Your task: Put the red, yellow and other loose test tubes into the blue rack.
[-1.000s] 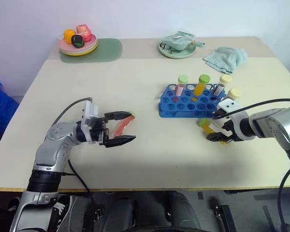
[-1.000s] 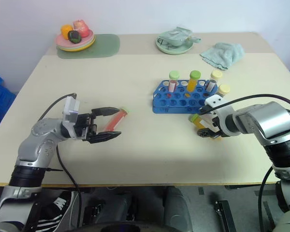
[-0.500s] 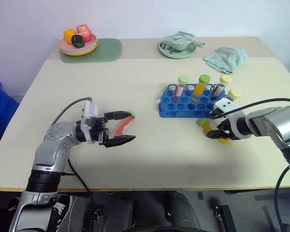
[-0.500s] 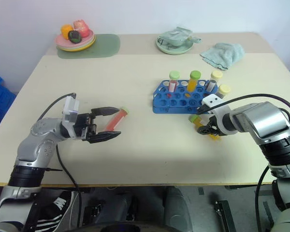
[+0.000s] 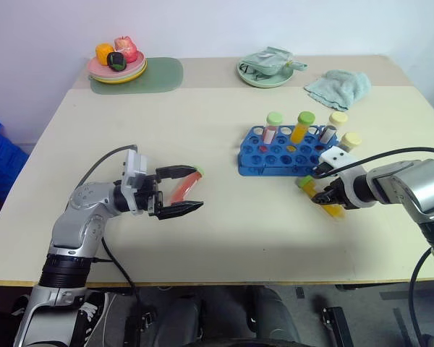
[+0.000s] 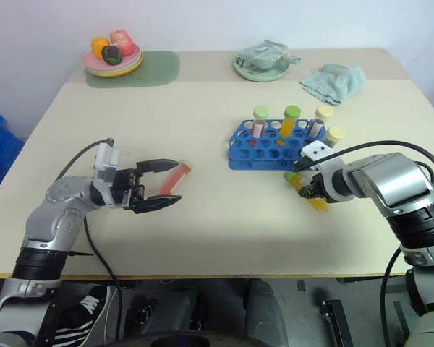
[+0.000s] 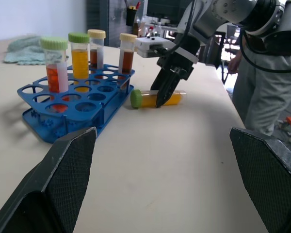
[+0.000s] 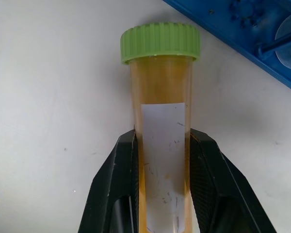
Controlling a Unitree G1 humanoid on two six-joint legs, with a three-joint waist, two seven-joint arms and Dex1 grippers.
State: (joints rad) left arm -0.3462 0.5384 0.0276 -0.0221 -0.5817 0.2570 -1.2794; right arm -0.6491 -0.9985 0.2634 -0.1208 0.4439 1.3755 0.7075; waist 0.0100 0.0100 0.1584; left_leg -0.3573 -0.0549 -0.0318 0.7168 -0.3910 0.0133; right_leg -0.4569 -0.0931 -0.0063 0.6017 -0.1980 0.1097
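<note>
Yellow test tube (image 8: 160, 116), green-capped, lay on the tabletop (image 5: 224, 238) pinched between the right fingers (image 8: 117, 189), which were closed on its labelled middle; the blue rack (image 5: 278, 152) stood just beyond its cap, holding four upright tubes; the left fingers (image 5: 175, 172) were spread wide apart, empty, with the red test tube (image 5: 182, 188) lying below them.

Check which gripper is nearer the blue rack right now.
Right. The right gripper sits just in front of the blue rack, shut on the yellow tube lying there. The left gripper is open, well off to the rack's left, above the red tube.
</note>
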